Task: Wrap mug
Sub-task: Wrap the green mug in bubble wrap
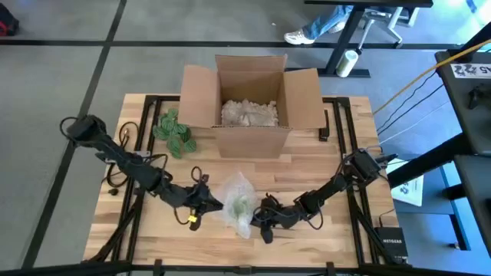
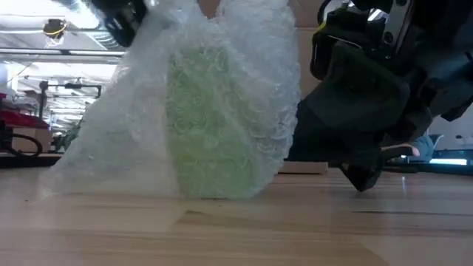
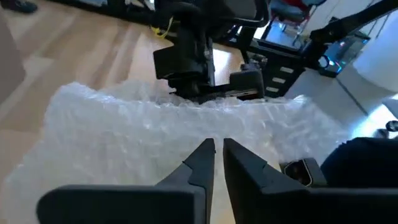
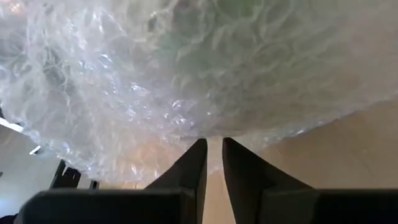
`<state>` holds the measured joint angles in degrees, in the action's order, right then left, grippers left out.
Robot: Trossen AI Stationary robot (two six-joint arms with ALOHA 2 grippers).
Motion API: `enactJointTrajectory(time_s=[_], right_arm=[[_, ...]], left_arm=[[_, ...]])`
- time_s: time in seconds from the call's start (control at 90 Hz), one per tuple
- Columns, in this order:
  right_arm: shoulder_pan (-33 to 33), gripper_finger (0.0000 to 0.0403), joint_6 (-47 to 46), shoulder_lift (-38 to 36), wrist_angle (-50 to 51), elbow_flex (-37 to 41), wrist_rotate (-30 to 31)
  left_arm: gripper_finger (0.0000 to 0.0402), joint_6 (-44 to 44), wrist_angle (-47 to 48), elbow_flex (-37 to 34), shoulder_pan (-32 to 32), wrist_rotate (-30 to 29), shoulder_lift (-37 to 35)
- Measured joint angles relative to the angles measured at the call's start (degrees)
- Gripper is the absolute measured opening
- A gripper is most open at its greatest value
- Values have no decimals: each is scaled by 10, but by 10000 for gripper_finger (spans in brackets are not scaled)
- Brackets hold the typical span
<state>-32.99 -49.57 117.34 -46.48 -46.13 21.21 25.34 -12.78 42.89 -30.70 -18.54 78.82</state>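
Both grippers, left and right, nearly closed, empty beside the bubble wrap; you should pull snug around the green mug.

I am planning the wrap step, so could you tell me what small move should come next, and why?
Probably the left gripper should draw the bubble wrap over the green mug. The wrap stands loosely around it, and the right gripper waits close beside.

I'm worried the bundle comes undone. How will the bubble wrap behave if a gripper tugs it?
The bubble wrap looks floppy: it drapes loosely and flares onto the table, so it would probably slide or unfold rather than hold shape. The green mug inside stands upright and might tip if dragged.
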Motion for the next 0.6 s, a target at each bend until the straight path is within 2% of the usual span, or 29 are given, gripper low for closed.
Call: enactJointTrajectory(time_s=[0.1, 0.222, 0.6], right_arm=[[0, 37, 1, 0, 0, 0, 0], [0, 37, 3, 0, 0, 0, 0], [0, 37, 4, 0, -1, 0, 0]], left_arm=[[9, -4, 3, 30, 19, 52, 38], [9, -17, 16, 65, 35, 82, 83], [9, 14, 199, 200, 79, 145, 172]])
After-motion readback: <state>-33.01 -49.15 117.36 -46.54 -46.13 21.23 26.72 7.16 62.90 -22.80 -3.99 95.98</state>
